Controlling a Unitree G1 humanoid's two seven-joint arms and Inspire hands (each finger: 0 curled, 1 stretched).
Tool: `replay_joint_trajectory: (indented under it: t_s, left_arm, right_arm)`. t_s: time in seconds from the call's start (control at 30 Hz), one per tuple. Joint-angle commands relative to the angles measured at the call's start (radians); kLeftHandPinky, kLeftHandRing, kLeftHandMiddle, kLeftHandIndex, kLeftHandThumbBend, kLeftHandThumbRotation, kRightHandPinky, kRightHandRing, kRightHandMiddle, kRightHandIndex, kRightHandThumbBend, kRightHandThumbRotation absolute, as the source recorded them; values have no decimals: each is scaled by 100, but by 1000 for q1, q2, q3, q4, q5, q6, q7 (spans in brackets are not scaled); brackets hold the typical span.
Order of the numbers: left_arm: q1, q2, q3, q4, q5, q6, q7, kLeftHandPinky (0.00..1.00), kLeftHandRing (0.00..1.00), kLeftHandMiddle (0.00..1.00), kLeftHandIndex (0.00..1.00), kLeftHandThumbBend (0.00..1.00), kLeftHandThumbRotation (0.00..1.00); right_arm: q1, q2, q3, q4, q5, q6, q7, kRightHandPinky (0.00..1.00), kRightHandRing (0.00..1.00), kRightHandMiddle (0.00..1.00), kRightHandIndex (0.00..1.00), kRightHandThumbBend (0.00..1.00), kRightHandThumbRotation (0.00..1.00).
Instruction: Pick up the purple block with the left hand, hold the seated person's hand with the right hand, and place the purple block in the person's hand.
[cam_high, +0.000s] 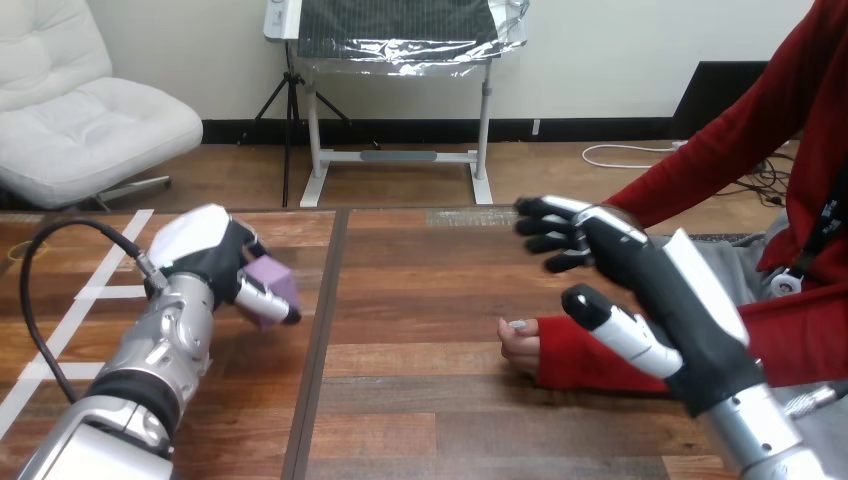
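Nothing legible here tbh, no txt, labels, nos. or signs I can make out.
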Motion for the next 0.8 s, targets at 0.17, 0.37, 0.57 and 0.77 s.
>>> replay_joint_trajectory:
  t_s: [0.17,0.37,0.57,0.77]
  left_arm:
    - [5,30,58,-169,-37,-49,54,29,35,41,44,74,0]
    - [47,41,87,-271,-47,-54,63,30,34,41,44,73,0]
    - [96,48,119,-392,-65,-32,52,30,34,40,44,71,0]
    - [146,49,154,-512,-73,-12,39,29,32,39,43,69,0]
  right_arm:
    - [-131,-74,-57,49,-88,2,-53,74,81,84,89,97,78]
    - [-161,-116,-70,83,-131,9,-68,73,82,86,88,94,73]
    - [-199,-158,-76,149,-136,-10,-72,69,81,85,87,94,70]
    - [-241,-202,-73,228,-157,-47,-78,65,79,84,86,96,66]
